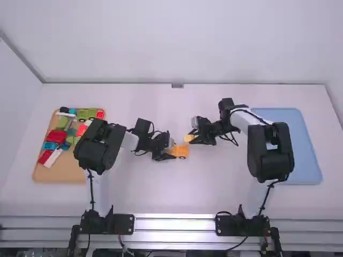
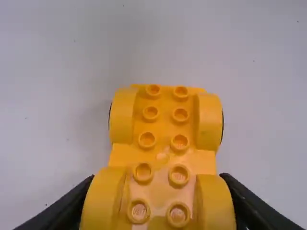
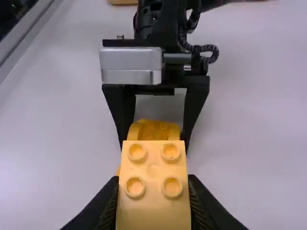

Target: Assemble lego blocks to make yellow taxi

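High view: At a white table (image 1: 187, 187), a yellow car base (image 1: 181, 152) sits at the tips of the left gripper (image 1: 172, 150), which comes in from the left side of the base with its jaws clamped on it. The right gripper (image 1: 193, 137) reaches in just beyond the car base and to its right, gripping a pale yellow block (image 1: 188, 138) close by the base's far side. Well to the left of the car base lies a tan tray (image 1: 67, 166) of red, green, blue and white blocks (image 1: 56, 136); well to its right lies a blue tray (image 1: 305, 155).

Left wrist view: The car base, topped with paired studs and flanked by rounded yellow fenders (image 2: 209, 120), is held between the jaws of the left gripper (image 2: 157, 187), one finger against either side of its near end.

Right wrist view: The pale yellow block, four studs showing on its top, is clasped between the jaws of the right gripper (image 3: 153, 184). Behind it in this view, the left gripper's two fingers flank the car base, which is partly hidden by the block. Whether the block touches the car base cannot be told from this angle.
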